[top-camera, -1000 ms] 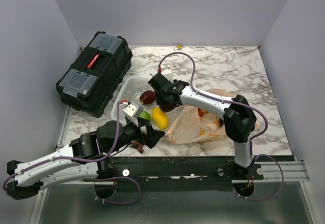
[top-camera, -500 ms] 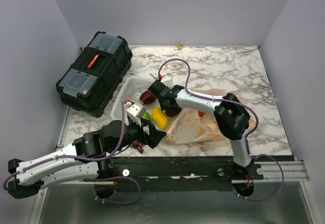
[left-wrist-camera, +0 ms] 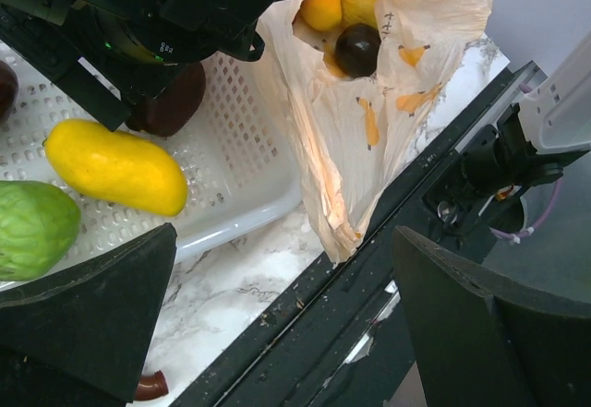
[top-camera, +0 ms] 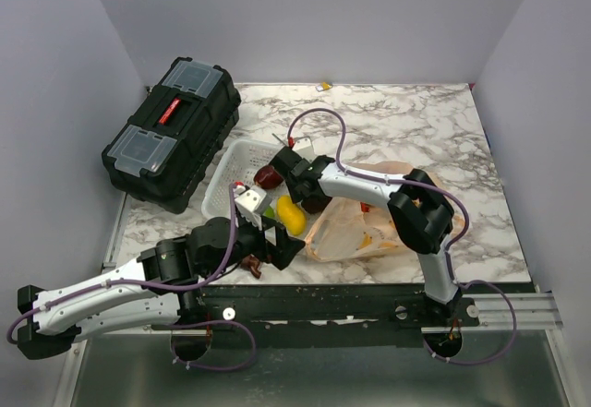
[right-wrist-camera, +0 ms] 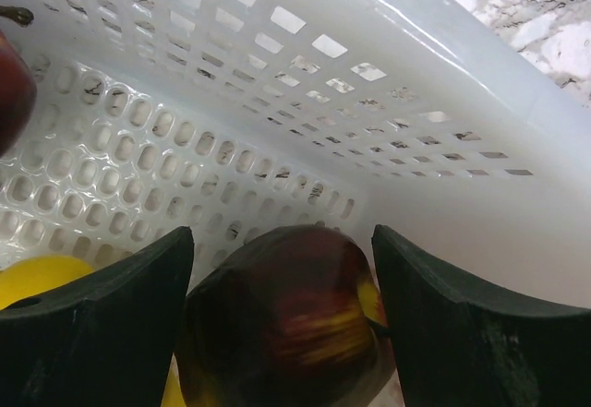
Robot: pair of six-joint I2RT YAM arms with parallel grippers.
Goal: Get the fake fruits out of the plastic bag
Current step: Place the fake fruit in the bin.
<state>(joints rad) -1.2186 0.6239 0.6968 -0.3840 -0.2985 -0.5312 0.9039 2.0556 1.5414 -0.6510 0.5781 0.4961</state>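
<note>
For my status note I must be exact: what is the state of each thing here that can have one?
plastic bag, not yet empty: dark purple fruit inside.
white basket, holds yellow fruit and green fruit.
toolbox, lid shut.
left gripper, open, empty.
right gripper, jaws around dark red apple in the basket; grip unclear.

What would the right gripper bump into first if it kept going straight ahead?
The dark red apple, sitting between the fingers of the right gripper, inside the white basket. Past it, probably the basket's wall; depth is unclear.
</note>
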